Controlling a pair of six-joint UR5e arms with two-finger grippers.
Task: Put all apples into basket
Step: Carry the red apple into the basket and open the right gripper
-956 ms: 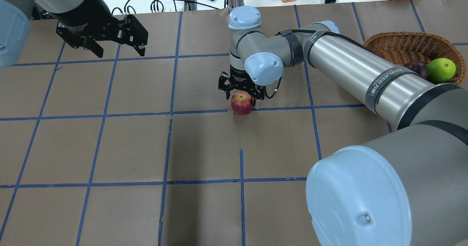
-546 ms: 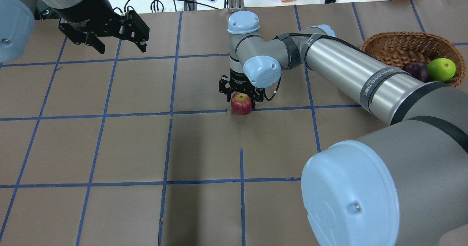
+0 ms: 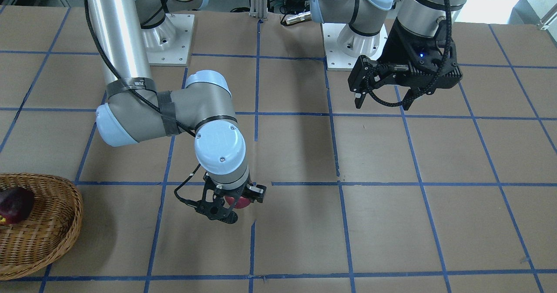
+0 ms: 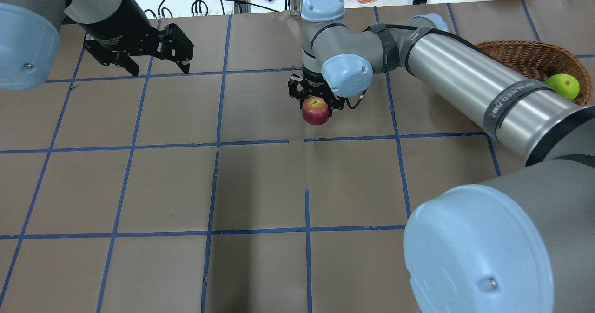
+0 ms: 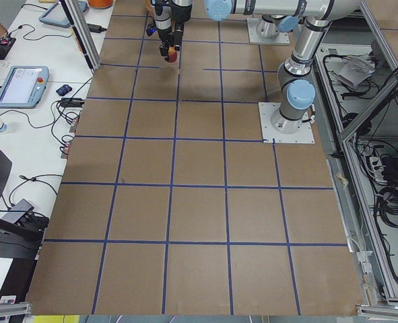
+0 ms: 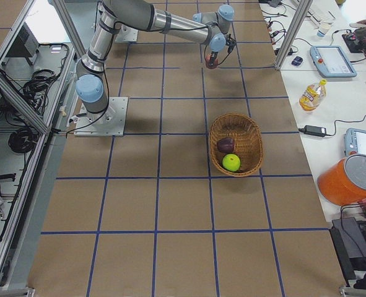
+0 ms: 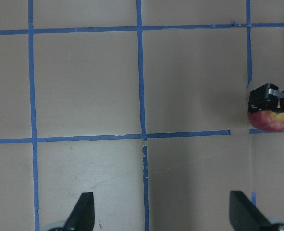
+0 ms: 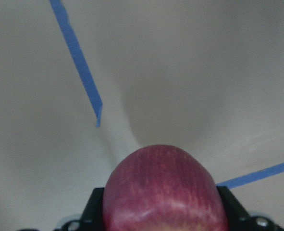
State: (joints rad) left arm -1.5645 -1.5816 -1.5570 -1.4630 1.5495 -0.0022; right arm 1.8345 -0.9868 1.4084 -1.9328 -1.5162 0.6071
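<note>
My right pincer (image 4: 316,103) is clamped on the red apple (image 4: 315,111), clear of the table (image 4: 260,187); the basket (image 4: 525,53) lies toward its right edge.

The overhead camera looks forward and down from behind the robot. The front-facing one looks back across the brown paper-covered table with blue tape lines (image 4: 260,187). Side cameras view it from far off at either end. Both wrist cameras look down and share the round red apple (image 8: 163,192), close at 6 o'clock from the right and small at 3 o'clock from the left.
</note>
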